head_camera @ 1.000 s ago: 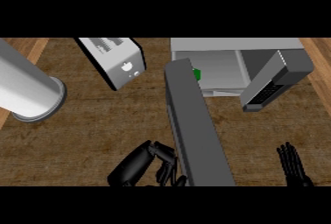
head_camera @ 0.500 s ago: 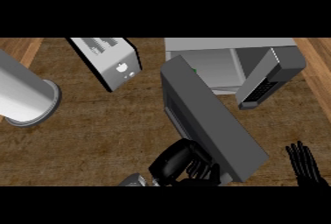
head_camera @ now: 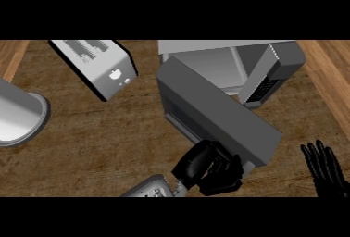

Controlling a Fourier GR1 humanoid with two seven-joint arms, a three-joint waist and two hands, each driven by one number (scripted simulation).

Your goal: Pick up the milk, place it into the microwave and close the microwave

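- One open grey box microwave [head_camera: 205,46], far right; its dark slab door [head_camera: 219,115] hides the cavity, milk unseen.
- One grey cylinder [head_camera: 17,115], cut off left.
- One silver toaster [head_camera: 96,67].
- Black left hand [head_camera: 205,167] touches the door's near end, grip unclear; black right hand [head_camera: 328,173], near right, fingers spread.

The door [head_camera: 219,115] hides most of the microwave [head_camera: 198,47] inside, so its contents cannot be told. The top edge cuts the toaster [head_camera: 96,65], the left edge the grey cylinder [head_camera: 17,115], the bottom edge the right hand [head_camera: 327,171]. How the left hand [head_camera: 205,169] meets the door is unclear.
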